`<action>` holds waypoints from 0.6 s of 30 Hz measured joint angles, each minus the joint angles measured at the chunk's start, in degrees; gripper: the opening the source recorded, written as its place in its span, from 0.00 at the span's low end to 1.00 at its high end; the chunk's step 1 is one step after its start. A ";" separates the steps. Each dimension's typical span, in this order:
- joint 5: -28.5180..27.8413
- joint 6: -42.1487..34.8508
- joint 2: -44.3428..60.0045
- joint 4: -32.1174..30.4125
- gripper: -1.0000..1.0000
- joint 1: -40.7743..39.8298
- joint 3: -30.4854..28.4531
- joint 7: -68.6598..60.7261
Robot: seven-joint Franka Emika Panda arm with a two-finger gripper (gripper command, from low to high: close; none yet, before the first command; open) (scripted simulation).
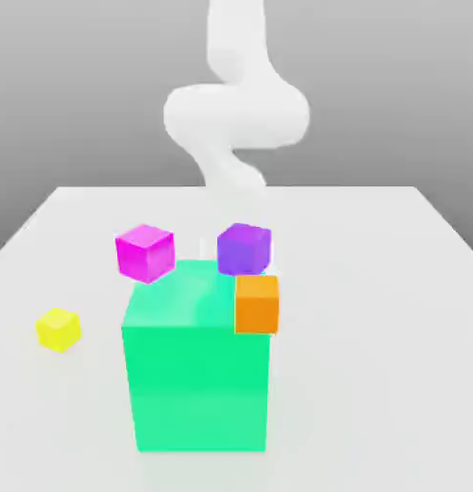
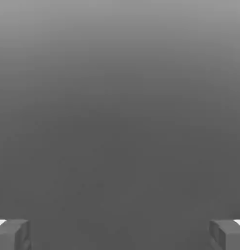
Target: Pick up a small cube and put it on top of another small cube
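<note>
Yellow cube (image 1: 59, 329) sits alone on the white desk (image 1: 375, 288), toward the exterior view's left of the big green block (image 1: 197, 365); the claw (image 2: 120, 233) has its fingers (image 2: 12, 233) spread wide apart.

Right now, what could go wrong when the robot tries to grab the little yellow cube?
The small bright yellow cube sits alone on the white table, off to the exterior view's left of the big green block. Reaching across, the arm might bump that block, or the magenta cube, purple cube and orange cube crowded around it.
</note>
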 joint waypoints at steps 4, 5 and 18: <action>-1.54 4.20 6.26 -4.03 0.50 -6.94 -0.28 8.79; -1.86 5.21 7.77 -5.01 0.50 -8.65 -0.37 10.88; -5.33 18.28 27.26 -17.58 0.50 -28.21 -4.99 37.28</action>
